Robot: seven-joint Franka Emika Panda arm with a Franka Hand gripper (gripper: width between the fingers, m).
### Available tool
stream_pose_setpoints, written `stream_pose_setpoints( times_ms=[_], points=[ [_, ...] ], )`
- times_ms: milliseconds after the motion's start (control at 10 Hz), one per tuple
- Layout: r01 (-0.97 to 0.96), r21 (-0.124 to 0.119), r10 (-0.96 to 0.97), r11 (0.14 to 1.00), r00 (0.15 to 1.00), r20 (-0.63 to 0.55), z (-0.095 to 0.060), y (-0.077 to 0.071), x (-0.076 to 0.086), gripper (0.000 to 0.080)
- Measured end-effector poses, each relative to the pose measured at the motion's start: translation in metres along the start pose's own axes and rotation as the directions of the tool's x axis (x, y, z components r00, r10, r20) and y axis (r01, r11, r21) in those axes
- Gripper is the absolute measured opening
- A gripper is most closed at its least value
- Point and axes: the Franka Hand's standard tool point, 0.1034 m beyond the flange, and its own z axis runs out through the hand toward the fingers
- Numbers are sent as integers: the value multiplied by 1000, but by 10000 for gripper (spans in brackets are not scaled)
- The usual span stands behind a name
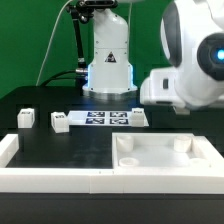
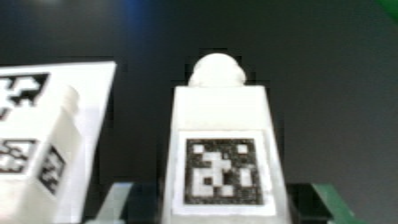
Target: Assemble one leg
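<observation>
In the wrist view a small white leg [image 2: 222, 120] with a rounded peg at its end and a black-and-white tag on its face lies between my gripper's [image 2: 228, 206] two fingers. One finger [image 2: 121, 205] and the other stand on either side of it, and the gripper is closed on it. A second white tagged piece [image 2: 45, 130] lies close beside this leg. In the exterior view two more small white legs [image 1: 27, 118] [image 1: 59, 122] stand at the left. The gripper itself is hidden there behind the arm [image 1: 185, 80].
The large white recessed slab [image 1: 165, 155] lies at the exterior view's front right. The marker board [image 1: 112, 119] lies in the middle before the robot base [image 1: 108, 60]. A white L-shaped border [image 1: 50, 178] runs along the front and left.
</observation>
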Motion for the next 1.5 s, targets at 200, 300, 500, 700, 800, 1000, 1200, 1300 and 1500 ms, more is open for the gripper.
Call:
stream_pose_setpoints(
  times_ms=[200,300,500,700,800,1000,1200,1300,1500],
  points=[
    [6,0,-6,1000,999,-43,-10,-4,-4,291],
    [7,6,-6,1000,996,-91,-13,-5,0,291],
    [13,27,-4,1000,957,-290,-19,-9,5,291],
    [48,17,-37,999,913,-406,-27,-1,6,291],
    [70,5,-59,998,884,-464,-39,9,2,291],
    [91,-10,-79,996,807,-586,-64,19,-9,291],
    [104,-6,-77,995,695,-715,-83,14,-6,291],
    [110,-12,-77,994,612,-787,-78,15,-7,291],
    [124,-22,-80,992,487,-870,-83,15,-5,291]
  ],
)
